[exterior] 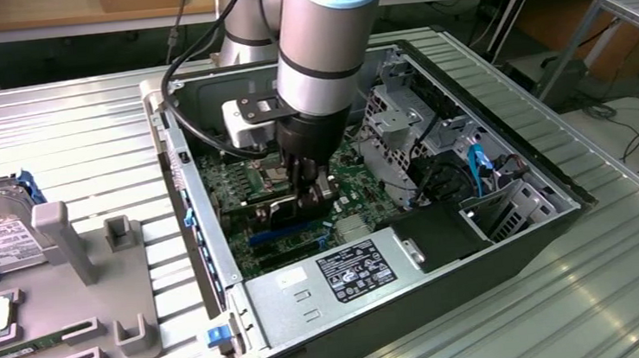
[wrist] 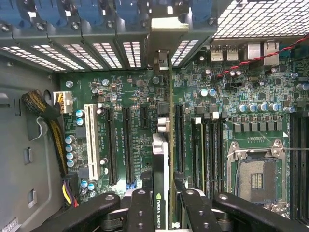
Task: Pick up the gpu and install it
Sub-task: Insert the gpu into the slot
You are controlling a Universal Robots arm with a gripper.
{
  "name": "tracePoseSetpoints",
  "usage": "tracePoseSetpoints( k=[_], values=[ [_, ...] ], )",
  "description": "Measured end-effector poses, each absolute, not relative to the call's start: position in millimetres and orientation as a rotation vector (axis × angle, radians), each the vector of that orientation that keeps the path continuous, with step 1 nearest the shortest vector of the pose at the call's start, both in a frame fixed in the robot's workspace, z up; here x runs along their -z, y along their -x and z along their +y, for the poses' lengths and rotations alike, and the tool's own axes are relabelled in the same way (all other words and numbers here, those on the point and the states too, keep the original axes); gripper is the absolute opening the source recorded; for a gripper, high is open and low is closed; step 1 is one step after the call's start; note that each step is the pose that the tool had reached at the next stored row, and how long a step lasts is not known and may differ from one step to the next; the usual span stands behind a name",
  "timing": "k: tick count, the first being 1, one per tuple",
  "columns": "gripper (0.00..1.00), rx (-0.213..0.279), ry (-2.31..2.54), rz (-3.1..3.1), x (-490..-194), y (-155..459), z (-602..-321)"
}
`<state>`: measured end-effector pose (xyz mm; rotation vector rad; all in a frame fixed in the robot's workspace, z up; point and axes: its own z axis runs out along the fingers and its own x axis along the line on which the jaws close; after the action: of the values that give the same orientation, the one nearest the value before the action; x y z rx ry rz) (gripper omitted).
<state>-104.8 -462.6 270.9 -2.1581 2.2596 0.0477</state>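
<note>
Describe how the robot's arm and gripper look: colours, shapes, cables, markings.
The arm is a thick silver-grey cylinder with black bands at its joints and a pale blue cap. A white box with a black plate sits at the wrist, and black cables loop down beside it. The gripper is black; its fingers are jointed links studded with round pins.

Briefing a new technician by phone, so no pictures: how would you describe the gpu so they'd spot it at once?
Find the open computer case on the metal table, where the arm reaches in. Above the green motherboard, the gripper clamps the gpu, a thin card held edge-on. Unlike the empty black slots beside it, it carries an NVIDIA Quadro label.
</note>
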Motion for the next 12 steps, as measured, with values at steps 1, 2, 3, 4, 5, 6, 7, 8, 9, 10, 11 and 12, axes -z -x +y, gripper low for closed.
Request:
tracePoseSetpoints(
  k=[1, 2, 3, 4, 5, 6, 7, 8, 9, 10, 11, 12],
  values=[
    [0.27, -0.049, 2.158, 2.26, -271.8, 104.1, -462.6],
    [0.27, -0.051, 2.159, 2.261, -272.9, 103.6, -462.7],
    [0.27, -0.052, 2.16, 2.262, -274.2, 103.4, -462.7],
    [0.27, -0.052, 2.16, 2.262, -274.2, 103.2, -462.7],
    [0.27, -0.052, 2.16, 2.262, -274.2, 103.1, -462.7],
    [0.27, -0.052, 2.16, 2.261, -274.2, 102.9, -462.7],
    [0.27, -0.052, 2.16, 2.262, -274.3, 102.8, -462.7],
    [0.27, -0.052, 2.16, 2.262, -274.3, 102.7, -462.7],
    [0.27, -0.052, 2.16, 2.261, -274.3, 102.6, -462.7],
    [0.27, -0.052, 2.16, 2.261, -274.3, 102.5, -462.7],
    [0.27, -0.052, 2.16, 2.261, -274.3, 102.2, -462.7],
    [0.27, -0.051, 2.159, 2.261, -274.3, 102.1, -462.7]
  ],
)
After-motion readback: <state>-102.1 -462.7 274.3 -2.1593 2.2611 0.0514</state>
